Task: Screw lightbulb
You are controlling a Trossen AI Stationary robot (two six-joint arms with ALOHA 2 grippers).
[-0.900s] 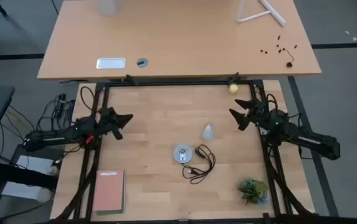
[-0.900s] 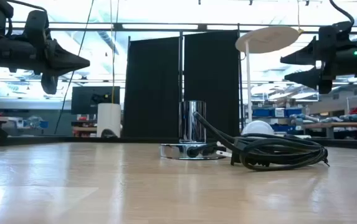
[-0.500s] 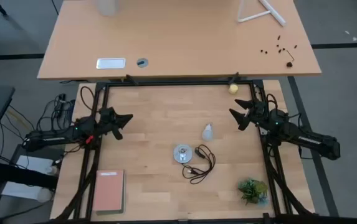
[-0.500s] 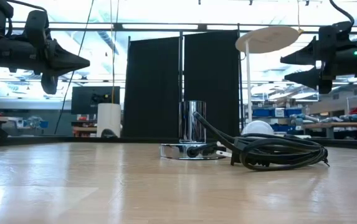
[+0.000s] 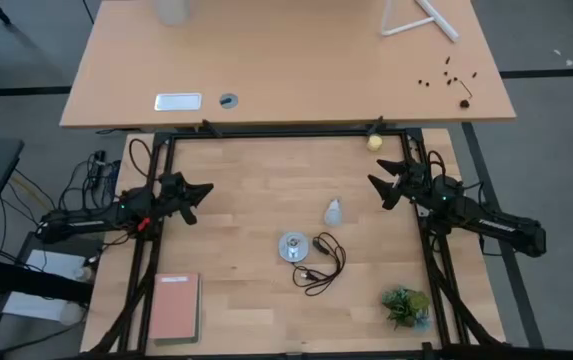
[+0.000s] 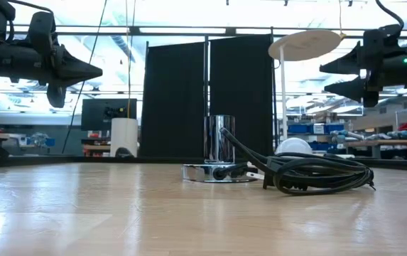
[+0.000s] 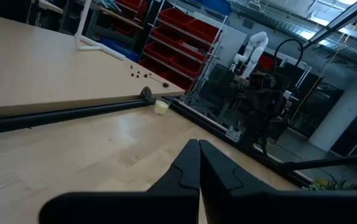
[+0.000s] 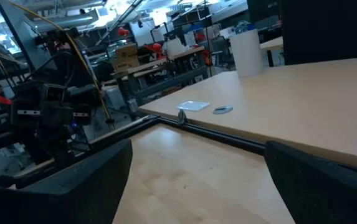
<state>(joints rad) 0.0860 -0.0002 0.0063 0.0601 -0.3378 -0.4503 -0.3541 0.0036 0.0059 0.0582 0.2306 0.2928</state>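
Observation:
The small white lightbulb [image 5: 334, 211] lies on its side on the wooden table, right of centre; in the low view its round top [image 6: 293, 146] peeks over the cord. The silver socket disc [image 5: 292, 246] sits flat just near-left of it, its upright metal holder [image 6: 219, 139] in the middle. My left gripper [image 5: 206, 189] hovers shut above the table's left side, pointing right. My right gripper [image 5: 375, 183] hovers open above the right side, pointing left, a short way right of the bulb. Neither holds anything.
A black cord [image 5: 321, 266] coils on the table beside the socket. A pink book [image 5: 175, 306] lies at the near left, a small green plant [image 5: 406, 305] at the near right, a yellowish ball [image 5: 374, 142] at the far edge. A second table [image 5: 286, 60] stands beyond.

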